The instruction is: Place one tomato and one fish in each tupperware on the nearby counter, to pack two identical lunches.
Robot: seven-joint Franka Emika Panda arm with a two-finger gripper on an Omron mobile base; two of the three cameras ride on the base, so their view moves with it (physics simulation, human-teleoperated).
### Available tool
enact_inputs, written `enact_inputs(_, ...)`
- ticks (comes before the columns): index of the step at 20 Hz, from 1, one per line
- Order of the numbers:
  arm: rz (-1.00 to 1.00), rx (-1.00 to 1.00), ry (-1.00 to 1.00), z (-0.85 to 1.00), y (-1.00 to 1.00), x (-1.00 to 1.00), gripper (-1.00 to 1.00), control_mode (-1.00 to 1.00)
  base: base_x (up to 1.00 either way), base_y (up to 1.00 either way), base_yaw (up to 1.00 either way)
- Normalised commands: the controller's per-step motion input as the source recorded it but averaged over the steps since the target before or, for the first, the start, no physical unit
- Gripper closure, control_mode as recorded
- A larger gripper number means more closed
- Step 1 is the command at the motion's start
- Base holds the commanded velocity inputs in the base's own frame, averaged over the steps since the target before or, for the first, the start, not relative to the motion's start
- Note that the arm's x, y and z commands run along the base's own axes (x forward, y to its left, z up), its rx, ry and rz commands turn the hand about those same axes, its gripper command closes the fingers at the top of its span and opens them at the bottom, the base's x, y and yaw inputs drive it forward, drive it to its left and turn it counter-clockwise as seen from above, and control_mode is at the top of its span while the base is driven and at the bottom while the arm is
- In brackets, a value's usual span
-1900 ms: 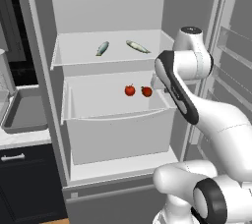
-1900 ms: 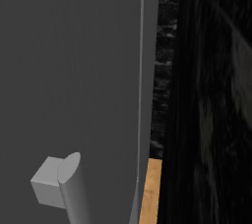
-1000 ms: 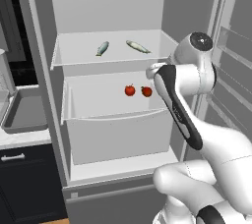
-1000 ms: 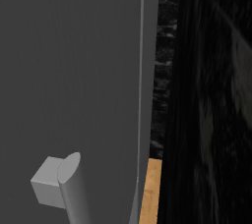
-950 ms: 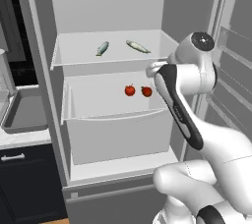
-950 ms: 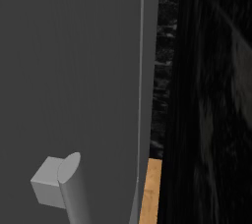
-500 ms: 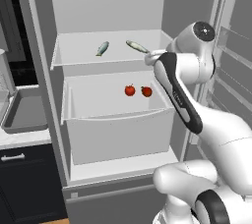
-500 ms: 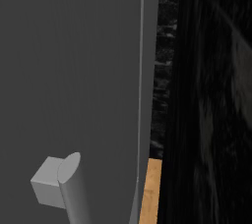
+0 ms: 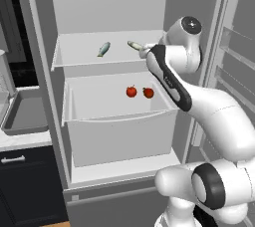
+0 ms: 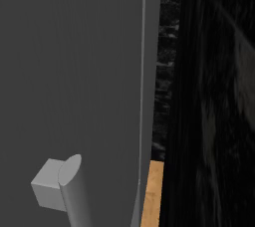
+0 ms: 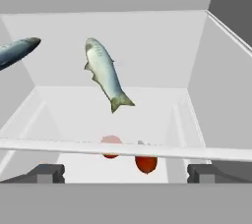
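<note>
Gripper (image 11: pixel 125 174) is held wide open, empty, at the fridge's upper shelf (image 9: pixel 79 57). Two fish (image 11: pixel 104 74) (image 11: pixel 17 51) are seen on that shelf. Below, two tomatoes (image 9: pixel 131 91) (image 9: pixel 148 92) lie side by side in the drawer (image 9: pixel 119 136). A tupperware tray (image 9: pixel 25 116) sits on the counter (image 9: pixel 20 141), left.

The arm has risen from beside the tomatoes (image 9: pixel 140 92) to the right-hand fish (image 9: pixel 134 46) at the upper shelf's (image 9: pixel 79 56) right edge.

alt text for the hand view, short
Open gripper faces into the fridge toward a silver fish on a clear shelf, with a second fish at the left edge. Two red tomatoes sit below in the drawer.
</note>
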Motion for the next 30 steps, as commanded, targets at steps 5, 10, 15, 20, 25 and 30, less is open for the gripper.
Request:
enact_inputs(5, 0.02, 0.0, 0.0, -0.01, 0.02, 0.69, -1.0, -1.0, 0.0, 0.0, 0.0)
enact_inputs(10, 0.1, 0.0, 0.0, -0.11, 0.0, 0.69, -1.0, -1.0, 0.0, 0.0, 0.0)
enact_inputs(15, 0.11, 0.0, 0.0, -0.07, 0.0, 0.66, -1.0, -1.0, 0.0, 0.0, 0.0)
enact_inputs(20, 0.1, 0.0, 0.05, -0.07, 0.0, 0.62, -1.0, -1.0, 0.0, 0.0, 0.0)
enact_inputs(25, 0.08, -0.08, 0.0, -0.41, 0.24, 0.24, 1.0, -1.0, 0.0, 0.0, 0.0)
enact_inputs(30, 0.04, -0.17, -0.03, -0.81, 0.55, -0.07, 1.0, -1.0, 0.0, 0.0, 0.0)
